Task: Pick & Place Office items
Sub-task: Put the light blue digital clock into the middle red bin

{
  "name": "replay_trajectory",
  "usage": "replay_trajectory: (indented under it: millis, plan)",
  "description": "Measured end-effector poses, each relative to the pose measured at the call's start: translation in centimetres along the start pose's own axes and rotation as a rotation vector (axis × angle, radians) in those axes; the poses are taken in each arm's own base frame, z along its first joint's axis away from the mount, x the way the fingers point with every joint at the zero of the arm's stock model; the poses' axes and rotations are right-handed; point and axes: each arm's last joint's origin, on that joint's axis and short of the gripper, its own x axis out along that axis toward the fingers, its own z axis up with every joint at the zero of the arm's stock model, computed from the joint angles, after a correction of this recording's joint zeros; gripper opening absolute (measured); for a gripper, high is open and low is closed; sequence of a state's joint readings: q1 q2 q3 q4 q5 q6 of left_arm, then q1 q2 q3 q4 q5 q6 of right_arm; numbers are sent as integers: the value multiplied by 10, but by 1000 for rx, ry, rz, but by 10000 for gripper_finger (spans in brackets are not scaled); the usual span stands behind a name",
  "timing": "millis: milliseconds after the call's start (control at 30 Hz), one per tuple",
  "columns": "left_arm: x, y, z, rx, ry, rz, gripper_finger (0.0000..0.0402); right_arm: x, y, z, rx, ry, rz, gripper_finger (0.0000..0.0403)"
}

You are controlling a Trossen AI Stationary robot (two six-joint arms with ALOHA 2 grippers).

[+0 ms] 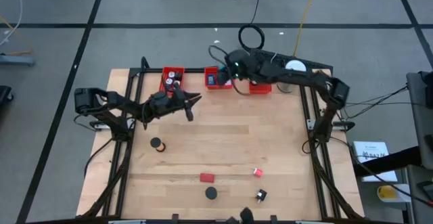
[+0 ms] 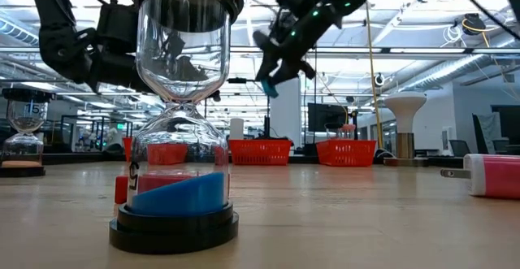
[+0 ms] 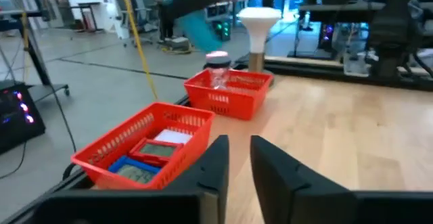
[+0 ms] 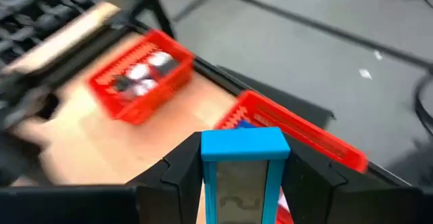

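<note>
Sorting looks partly done. At the far edge of the table (image 1: 270, 149) stand three red bins, and the left bin (image 1: 172, 78) already holds small black-and-white pieces. The left hand (image 1: 189, 104) hovers just in front of that bin, its fingers nearly together and nothing seen between them, so it has probably just let something go. The middle bin (image 1: 215, 79) holds blue and red flat items. Over it the right hand (image 4: 237, 176) grips a blue-framed item (image 4: 242, 166) between its fingers, likely about to drop it there. Still loose on the table: a black-capped hourglass (image 1: 156, 143) toward the left edge, then along the near edge a red block (image 1: 207, 178), a second black-capped hourglass (image 1: 212, 193), a pink bit (image 1: 258, 172) and a black clip (image 1: 261, 195). Roughly five pieces remain.
</note>
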State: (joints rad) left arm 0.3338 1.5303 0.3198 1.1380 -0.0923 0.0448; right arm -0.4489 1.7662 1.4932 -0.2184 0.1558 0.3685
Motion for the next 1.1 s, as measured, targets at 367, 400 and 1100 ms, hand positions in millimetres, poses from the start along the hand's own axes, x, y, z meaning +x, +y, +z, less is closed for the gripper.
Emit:
replay_trajectory:
  millis: [367, 400, 1100]
  plan:
    - [-2, -14, -5, 101, 56, -62, 3, 84, -41, -5, 166, 273, -184, 149]
    - [-2, -14, -6, 101, 58, -59, 6, 88, -43, -7, 169, 284, -192, 149]
    - [-3, -23, -7, 106, 76, -38, 19, 113, -52, -35, 185, 389, -276, 154]
